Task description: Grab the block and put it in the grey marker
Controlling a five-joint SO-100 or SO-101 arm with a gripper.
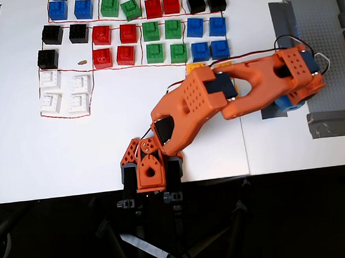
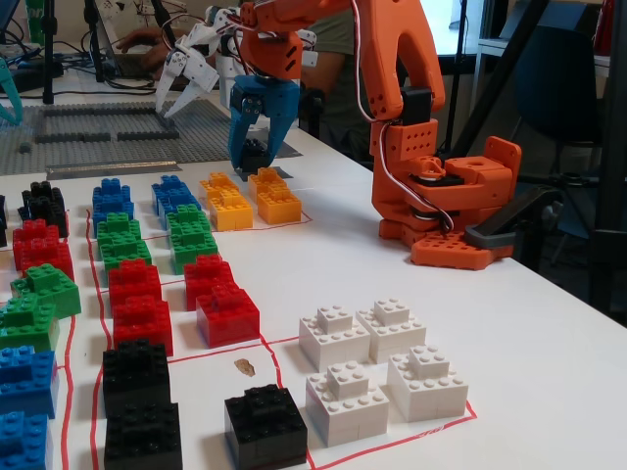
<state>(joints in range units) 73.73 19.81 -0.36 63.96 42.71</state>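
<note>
Fixed view: gripper (image 2: 255, 166) points straight down, blue fingers (image 2: 238, 137) clamped on the black block (image 2: 257, 154), low over the desk toward its far edge. Orange arm (image 2: 392, 78) arches up from its base and reaches across. Overhead view: gripper (image 1: 285, 103) sits over the marker (image 1: 270, 115), right half of the white desk (image 1: 72, 149). Red-lined fields hold sorted bricks; yellow bricks (image 2: 250, 199) lie just beside the gripper, white bricks (image 2: 372, 367) near the front edge.

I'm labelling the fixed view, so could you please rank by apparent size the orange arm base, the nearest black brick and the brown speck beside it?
1. Orange arm base, largest.
2. Nearest black brick; closeness to the camera enlarges it.
3. Brown speck, smallest.
</note>
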